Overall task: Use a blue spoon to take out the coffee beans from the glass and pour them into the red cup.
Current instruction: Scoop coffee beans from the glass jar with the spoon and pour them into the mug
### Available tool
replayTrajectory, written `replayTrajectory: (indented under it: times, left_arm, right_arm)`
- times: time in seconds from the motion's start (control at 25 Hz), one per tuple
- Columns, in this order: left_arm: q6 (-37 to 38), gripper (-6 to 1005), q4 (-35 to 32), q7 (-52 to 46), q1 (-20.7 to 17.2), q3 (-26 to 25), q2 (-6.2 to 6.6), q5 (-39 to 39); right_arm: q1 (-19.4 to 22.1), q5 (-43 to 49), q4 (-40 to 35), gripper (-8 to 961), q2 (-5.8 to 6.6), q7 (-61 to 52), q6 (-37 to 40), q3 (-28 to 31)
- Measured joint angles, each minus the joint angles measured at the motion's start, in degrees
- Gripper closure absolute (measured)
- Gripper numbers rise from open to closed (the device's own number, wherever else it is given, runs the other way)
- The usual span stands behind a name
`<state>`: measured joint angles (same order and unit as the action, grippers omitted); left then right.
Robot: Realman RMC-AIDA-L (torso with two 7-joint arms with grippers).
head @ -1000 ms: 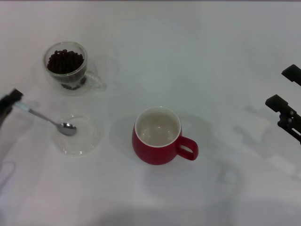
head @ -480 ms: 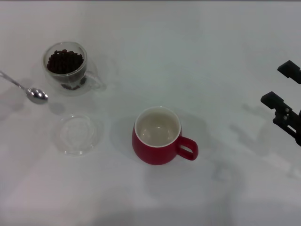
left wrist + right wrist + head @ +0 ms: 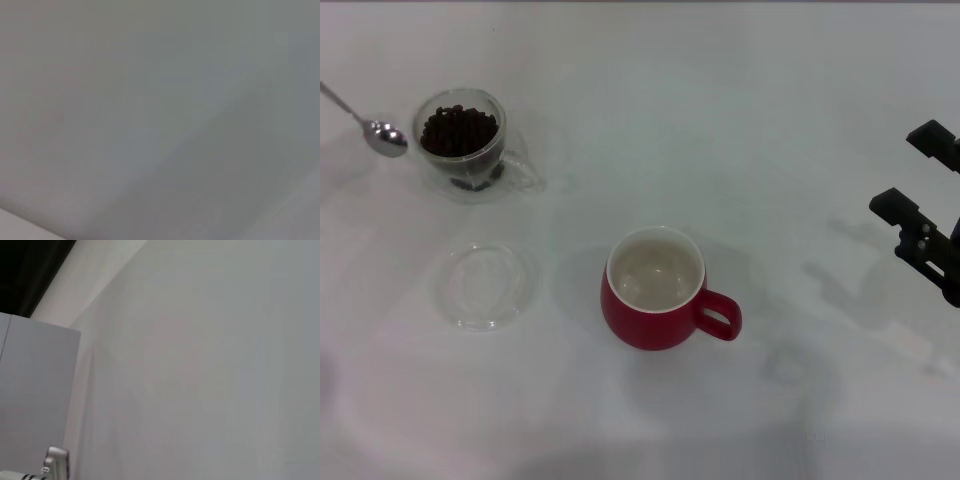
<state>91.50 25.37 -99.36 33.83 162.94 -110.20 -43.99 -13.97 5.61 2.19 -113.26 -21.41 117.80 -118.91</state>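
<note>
The blue spoon's metal bowl (image 3: 387,138) hangs just left of the glass (image 3: 461,140), close to its rim. Its thin neck runs up-left out of the head view, so the pale-blue handle is hidden. The glass holds many dark coffee beans (image 3: 459,129) and stands at the far left. The red cup (image 3: 656,291) stands in the middle with its cream inside empty and its handle to the right. My left gripper is out of view. My right gripper (image 3: 913,170) is open and empty at the right edge, far from the cup.
A flat clear glass saucer (image 3: 487,286) lies in front of the glass, left of the red cup. The white table (image 3: 740,120) fills the head view. The left wrist view shows only plain pale surface; the right one also shows a grey block and a dark area at its left.
The spoon has been lifted off the saucer and carried back and left, its bowl now beside the glass. My left gripper has left the picture. The right gripper drifted slightly left.
</note>
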Motion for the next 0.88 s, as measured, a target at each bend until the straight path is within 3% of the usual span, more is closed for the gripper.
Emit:
replayTrajectory:
  times: [0.36,0.56,0.88]
  left_arm:
    - [-9.3,868,-0.4,-3.5,8.0,0.0,0.87,8.4]
    - [-15.0,868,-0.7,-3.6,11.9,0.0,0.08,13.3]
    - [-21.6,867,-3.2,-3.0,13.9,0.0,-1.28,16.9]
  right_arm:
    - [-0.1,-0.2,-0.1,304,-0.39,0.0,0.2,0.0]
    - [-0.1,-0.2,-0.1,304,-0.38,0.0,0.2,0.0]
    - [0.4,-0.3,0.0,304,-0.26,-0.3,0.2,1.2]
